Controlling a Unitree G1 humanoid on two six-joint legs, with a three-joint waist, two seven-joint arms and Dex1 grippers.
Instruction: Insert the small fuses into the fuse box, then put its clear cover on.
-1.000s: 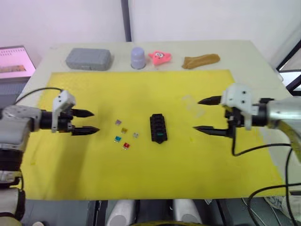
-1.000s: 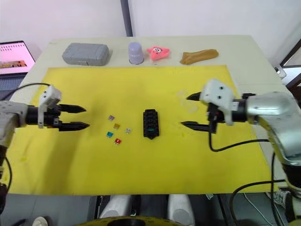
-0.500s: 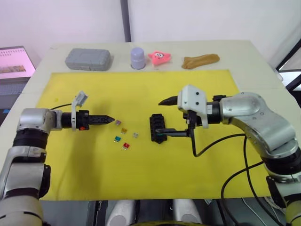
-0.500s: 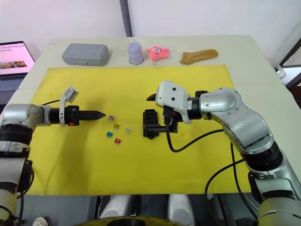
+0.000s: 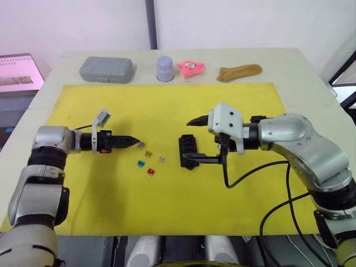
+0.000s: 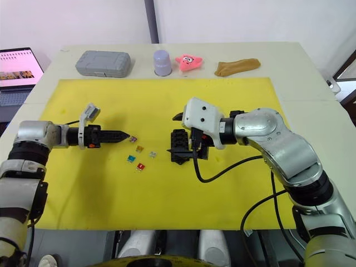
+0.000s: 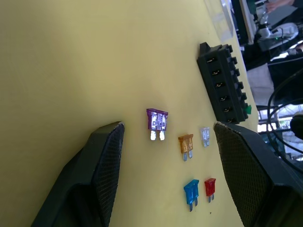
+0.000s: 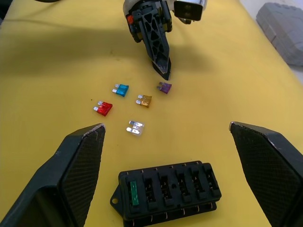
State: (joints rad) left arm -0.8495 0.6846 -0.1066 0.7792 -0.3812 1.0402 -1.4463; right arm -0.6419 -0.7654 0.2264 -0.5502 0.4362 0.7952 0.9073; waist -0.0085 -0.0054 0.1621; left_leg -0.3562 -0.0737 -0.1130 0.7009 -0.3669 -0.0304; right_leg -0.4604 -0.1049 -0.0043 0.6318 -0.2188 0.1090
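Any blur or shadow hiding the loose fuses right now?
Left wrist view: the purple fuse is sharp, the background beyond the fuse box soft. Right wrist view: every fuse crisp, a shadow band far behind the left gripper. Head views: fuses tiny, unshadowed on the yellow mat.

Left arm: reaches in from the left side, forearm roughly level, wrist rolled so the left gripper [image 5: 132,142] points toward the middle of the table. Its two black fingers [image 7: 106,156] stand spread apart (gap plain in the left wrist view), tips low near the surface.

Right arm: bent at the elbow, silver forearm angling in from the right, a black cable looping beneath it. The right gripper [image 5: 192,140] points to the left, fingers [image 8: 83,156] spread wide (one upper, one lower in the head view), gripping nothing.
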